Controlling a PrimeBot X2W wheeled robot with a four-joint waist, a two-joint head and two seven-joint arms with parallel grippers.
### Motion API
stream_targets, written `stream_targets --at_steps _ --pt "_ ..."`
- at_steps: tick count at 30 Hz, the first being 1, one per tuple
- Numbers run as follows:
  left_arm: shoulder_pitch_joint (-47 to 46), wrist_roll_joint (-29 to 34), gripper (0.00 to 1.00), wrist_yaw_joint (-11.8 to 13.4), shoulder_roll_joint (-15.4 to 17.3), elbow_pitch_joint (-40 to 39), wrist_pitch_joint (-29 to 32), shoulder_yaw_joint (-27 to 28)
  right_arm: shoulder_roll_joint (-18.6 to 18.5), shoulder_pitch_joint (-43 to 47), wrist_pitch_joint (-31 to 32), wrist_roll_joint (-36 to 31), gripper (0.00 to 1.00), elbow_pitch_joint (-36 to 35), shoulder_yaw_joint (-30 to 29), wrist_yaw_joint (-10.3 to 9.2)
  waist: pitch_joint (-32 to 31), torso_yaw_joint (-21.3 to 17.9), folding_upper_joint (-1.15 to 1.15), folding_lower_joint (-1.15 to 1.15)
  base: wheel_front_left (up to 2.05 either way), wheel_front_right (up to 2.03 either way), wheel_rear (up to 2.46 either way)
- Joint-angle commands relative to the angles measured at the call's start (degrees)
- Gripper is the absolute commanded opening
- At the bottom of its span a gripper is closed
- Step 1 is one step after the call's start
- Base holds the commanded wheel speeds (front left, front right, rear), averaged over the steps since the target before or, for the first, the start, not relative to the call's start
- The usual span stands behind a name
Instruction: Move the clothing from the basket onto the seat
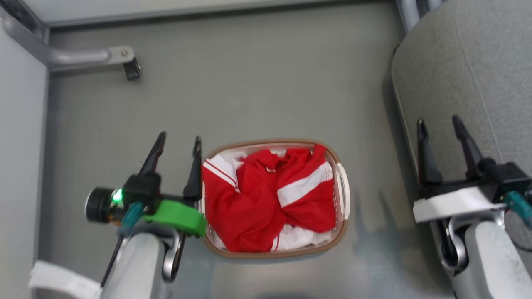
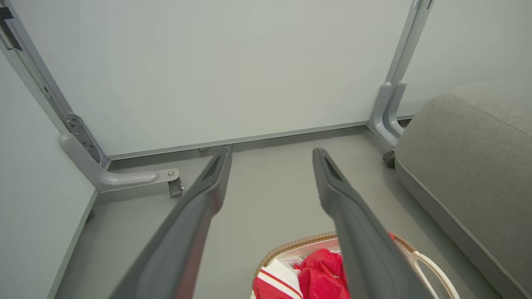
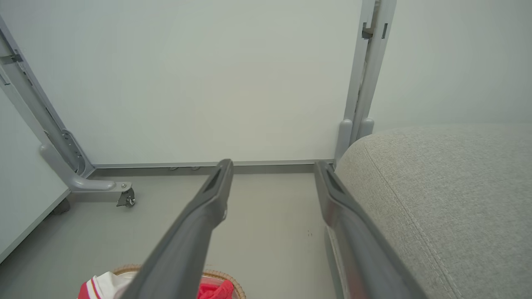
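Nearest us, both arms are out front. The left gripper (image 1: pixel 179 138) hangs just beside the basket's left rim, fingers spread wide w/ nothing between them. The right gripper (image 1: pixel 438 121) is over at the seat's near edge, also fully open and empty (the right wrist view shows bare floor through the gap).

Next out is the basket (image 1: pixel 274 254), sitting on the floor (image 1: pixel 249 83) between the two arms. The clothing (image 1: pixel 257 199) is all inside it, a crumpled red heap w/ white bands, mounded about up to the rim. Nothing is on the seat yet, so I'd say the job hasn't started.

How will it handle? Looks light, soft and floppy, prob. a bit slick. It will sag and trail when lifted, and the two garments seem tangled, so one may drag the other along. Best bet is a thick fold at the top of the mound, approx. mid-heap, pinched deep. Avoid the thin white cloth (image 1: pixel 299 237) at the bottom edge (liner or cuff? can't tell).

Further right is the seat (image 1: pixel 469 62), a big grey cushion well apart from the basket, w/ plenty of room on it.

At the back, a grey frame leg (image 1: pixel 89 55) w/ a caster stands in front of pale wall panels (image 1: pixel 166 8).
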Motion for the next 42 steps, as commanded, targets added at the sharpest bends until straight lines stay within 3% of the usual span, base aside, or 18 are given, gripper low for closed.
stream_targets --at_steps 1,9,20,24,29,33,34,35,36,37,38,42 --pt "-3.0 0.8 1.00 -0.5 0.7 1.3 -0.1 -0.6 -0.2 -1.8 -0.1 0.3 1.00 -0.6 -0.3 -0.02 10.6 -2.6 0.00 0.00 0.00 0.00 0.00" --pt "-14.7 3.5 1.00 -2.1 1.3 18.5 0.2 -8.6 -0.2 -7.8 -0.1 2.0 1.00 -2.4 -1.5 -0.02 21.9 -5.1 0.00 0.00 0.00 0.00 0.00" --pt "-23.3 -0.7 1.00 -2.2 2.3 34.3 5.0 -26.6 -0.2 -10.4 -0.1 4.5 1.00 -3.2 -0.4 -0.02 28.3 -8.0 0.00 0.00 0.00 0.00 0.00" --pt "-26.8 0.8 1.00 -1.9 3.8 38.1 6.9 -29.3 -0.2 -10.9 -0.1 5.4 1.00 -3.5 0.3 -0.02 29.4 -9.0 0.00 0.00 0.00 0.00 0.00" --pt "-29.5 2.4 1.00 1.1 3.9 42.0 8.6 -30.1 -0.2 -10.4 -0.1 6.6 1.00 -3.5 1.0 -0.02 30.0 -9.9 0.00 0.00 0.00 0.00 0.00" --pt "-30.2 1.7 1.00 0.9 3.6 44.7 10.4 -30.3 -0.2 -10.2 -0.1 7.2 1.00 -3.0 1.4 -0.02 29.9 -10.4 0.00 0.00 0.00 0.00 0.00" --pt "-30.3 1.5 0.76 0.9 3.5 45.0 10.5 -30.2 -0.2 -10.1 -0.1 7.2 1.00 -2.8 1.5 -0.02 29.8 -10.5 0.00 0.00 0.00 0.00 0.00" --pt "-30.2 1.4 0.67 0.9 3.4 45.3 10.5 -30.3 -0.2 -10.1 -0.1 7.3 1.00 -2.7 1.6 -0.02 29.6 -10.5 0.00 0.00 0.00 0.00 0.00" --pt "-30.2 1.2 0.35 0.9 3.4 45.6 10.3 -30.3 -0.2 -10.0 -0.1 7.5 1.00 -2.6 1.7 -0.02 29.4 -10.6 0.00 0.00 0.00 0.00 0.00" --pt "-30.0 0.9 0.12 0.9 3.2 46.0 10.1 -30.3 -0.2 -9.9 -0.1 7.6 1.00 -2.4 1.8 -0.02 29.0 -10.6 0.00 0.00 0.00 0.00 0.00" --pt "-29.8 0.8 0.02 0.8 3.1 46.1 9.8 -30.3 -0.2 -9.8 -0.1 7.6 1.00 -2.3 1.8 -0.02 28.7 -10.6 0.00 0.00 0.00 0.00 0.00" --pt "-28.5 0.2 0.00 0.3 2.6 46.5 8.6 -30.8 -0.2 -9.0 -0.1 7.5 1.00 -1.6 2.2 -0.02 26.7 -10.2 0.00 0.00 0.00 0.00 0.00"
